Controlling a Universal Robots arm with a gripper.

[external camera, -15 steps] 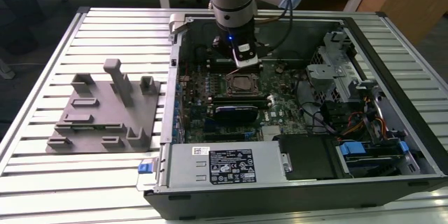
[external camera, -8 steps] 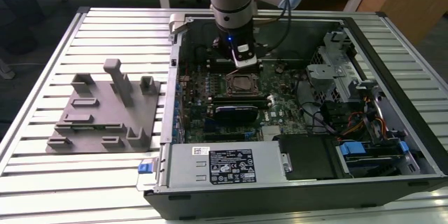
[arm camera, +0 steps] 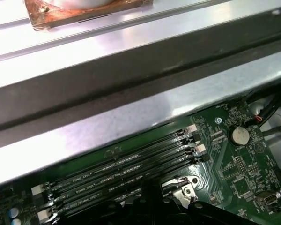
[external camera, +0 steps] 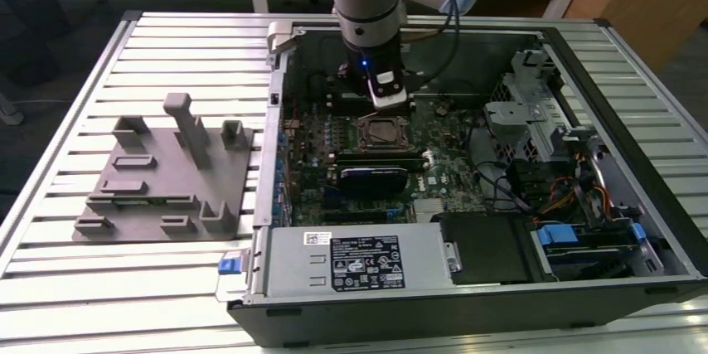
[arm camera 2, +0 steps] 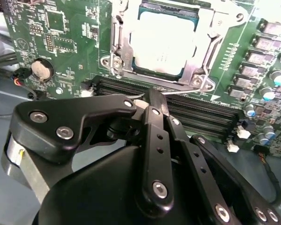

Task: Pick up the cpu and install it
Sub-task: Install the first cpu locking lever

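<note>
The cpu (arm camera 2: 161, 44) lies flat in the motherboard socket, silver top up, with the metal frame (arm camera 2: 119, 42) around it. In the exterior view the cpu (external camera: 382, 130) sits mid-board inside the open computer case. My gripper (arm camera 2: 152, 98) hangs just beside the socket, over the memory slots (arm camera 2: 196, 112), its black fingers (arm camera 2: 155, 123) closed together. Its tip meets the socket's thin wire lever (arm camera 2: 182, 90); I cannot tell whether it pinches it. Seen from outside, the gripper (external camera: 392, 101) stands just behind the socket.
A grey plastic fixture block (external camera: 166, 176) rests on the slatted table at the exterior view's left. The case wall (external camera: 619, 80), drive cage and cables crowd the right. The power supply (external camera: 354, 259) fills the front. A coin cell (arm camera: 239, 135) lies near the memory slots (arm camera: 126, 176).
</note>
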